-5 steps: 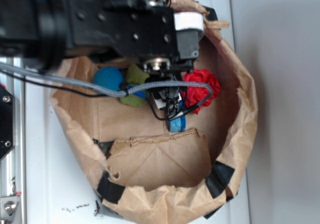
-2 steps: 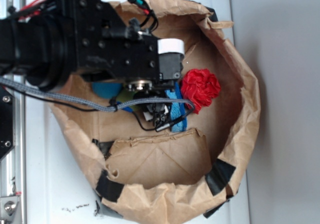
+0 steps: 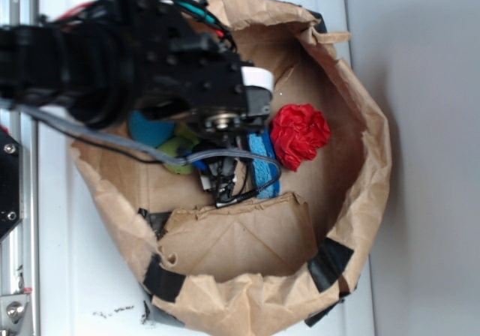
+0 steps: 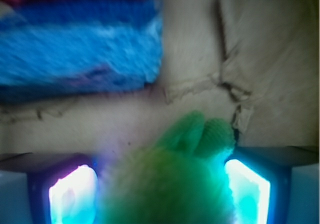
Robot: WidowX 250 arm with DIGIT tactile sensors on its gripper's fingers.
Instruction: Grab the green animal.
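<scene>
From the exterior view, the green animal (image 3: 178, 158), olive-green and fuzzy, lies inside the brown paper bag (image 3: 360, 201) beside a teal ball (image 3: 150, 128), half hidden under the arm. In the wrist view its lime-green nubbed fuzz (image 4: 175, 184) sits between the spread jaws, near a blue sponge (image 4: 80, 44).

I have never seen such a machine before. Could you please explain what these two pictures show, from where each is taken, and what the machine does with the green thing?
The black machine is a robot arm. One picture is taken from above, outside the arm; the other comes from a camera on the arm's wrist, looking down between the two fingers of its tool.

The arm reaches into a crumpled brown paper bag. Inside lie a fuzzy green plush animal, a round teal-blue fuzzy ball, a blue rectangular sponge and a crinkled red object.

In the wrist picture the green animal sits between the two glowing fingers. Whether they already squeeze it, I cannot tell.
</scene>
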